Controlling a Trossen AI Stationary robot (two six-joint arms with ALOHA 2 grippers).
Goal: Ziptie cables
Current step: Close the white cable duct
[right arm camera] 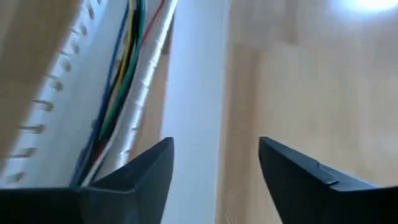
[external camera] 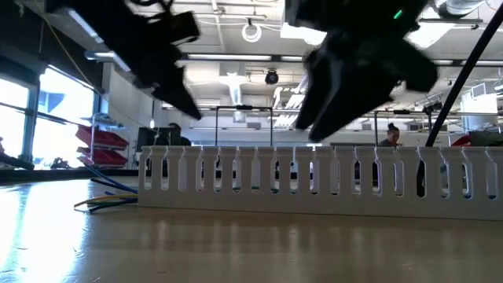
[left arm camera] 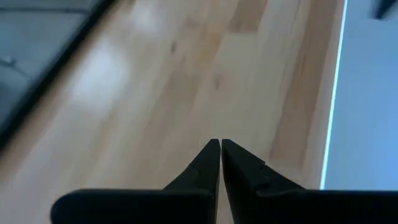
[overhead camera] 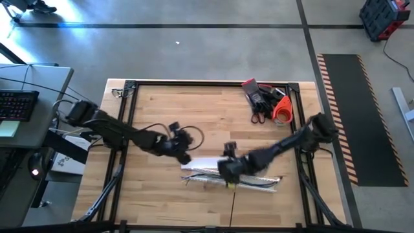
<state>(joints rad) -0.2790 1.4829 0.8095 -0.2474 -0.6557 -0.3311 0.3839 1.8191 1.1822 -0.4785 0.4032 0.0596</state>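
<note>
Wooden tabletop [overhead camera: 162, 110] from above: thin coloured cables [overhead camera: 249, 183] lie inside the slotted white plastic channel [overhead camera: 200, 163]. Wrist views: left tool [left arm camera: 220, 149] pinched together, empty; right tool [right arm camera: 214, 155] spread above them. Gathering seems next.

- Your right gripper [right arm camera: 214, 165] sits with its two dark fingers [right arm camera: 146, 171] spread apart, nothing between them; they hang over the wooden table [right arm camera: 298, 81]
- Just beyond the fingers you have a slotted white channel strip [right arm camera: 53, 93]; a flat white strip [right arm camera: 196, 93] lies alongside it
- The cables [right arm camera: 124, 68] run inside the channel in a bunch; you can pick out blue, yellow, green and red strands, close together along its length
</note>
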